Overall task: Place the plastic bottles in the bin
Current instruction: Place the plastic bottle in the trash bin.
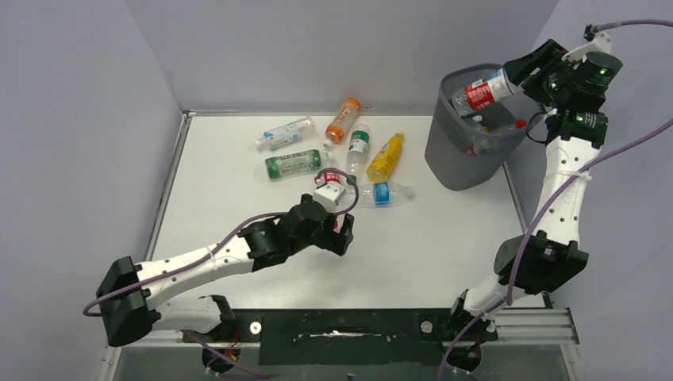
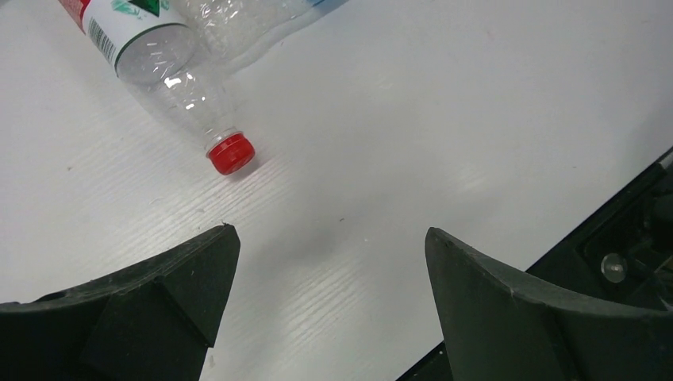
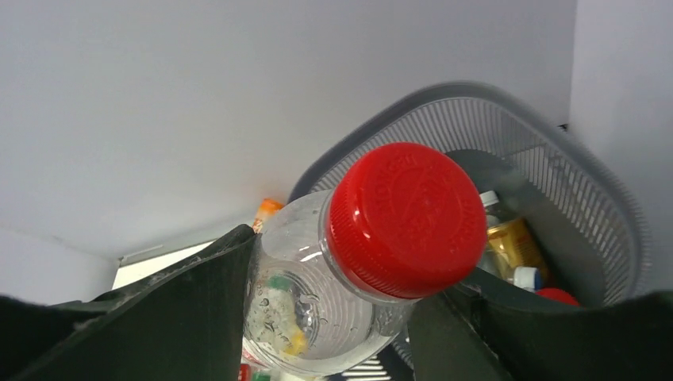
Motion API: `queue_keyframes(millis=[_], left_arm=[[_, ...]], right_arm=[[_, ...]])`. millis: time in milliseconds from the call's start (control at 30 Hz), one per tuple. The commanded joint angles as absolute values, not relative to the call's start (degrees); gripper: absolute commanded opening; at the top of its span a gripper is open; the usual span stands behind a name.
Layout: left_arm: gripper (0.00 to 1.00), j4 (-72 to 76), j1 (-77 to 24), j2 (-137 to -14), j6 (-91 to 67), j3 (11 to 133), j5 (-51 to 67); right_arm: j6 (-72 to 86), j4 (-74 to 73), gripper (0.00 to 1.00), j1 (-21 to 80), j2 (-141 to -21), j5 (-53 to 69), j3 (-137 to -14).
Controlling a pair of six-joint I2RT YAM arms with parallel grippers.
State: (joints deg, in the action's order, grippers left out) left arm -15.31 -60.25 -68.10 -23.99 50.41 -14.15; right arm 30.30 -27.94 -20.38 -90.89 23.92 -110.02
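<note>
From above, the right gripper (image 1: 520,75) holds a red-labelled bottle (image 1: 482,92) over the bin (image 1: 464,163). Seven more bottles (image 1: 295,164) lie on the table (image 1: 230,198) near the left gripper (image 1: 341,232). Left wrist: its fingers (image 2: 159,294) stand wide apart with a red-capped bottle (image 2: 178,87) just ahead. Right wrist: fingers (image 3: 159,317) are clamped on the bottle, which should be brought well inside the rim before release.

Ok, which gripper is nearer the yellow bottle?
Left. Left gripper: open, nearside of the yellow bottle. Right gripper: farther, at the bin, holding a red-capped bottle.
</note>
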Motion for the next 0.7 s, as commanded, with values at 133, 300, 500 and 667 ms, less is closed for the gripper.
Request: queue_keyframes(millis=[133, 300, 500, 667], left_arm=[[0.88, -15.35, -56.82, -73.08, -27.94, 53.47, -15.93], [0.89, -15.93, -56.01, -73.69, -28.37, 53.53, -15.18], [0.89, -15.97, -55.48, -73.47, -28.87, 52.91, -15.01], [0.89, -16.54, -54.10, -74.70, -29.05, 53.47, -15.56]], right_arm=[[33.32, -23.12, 0.56, -24.77, -97.54, 25.35, -118.58], [32.01, -28.74, 0.90, -25.26, -103.25, 26.37, -126.46], [30.20, -30.61, 0.99, -25.36, -99.85, 25.97, -123.22], [28.44, -33.48, 1.00, -25.46, -94.83, 25.94, -120.10]])
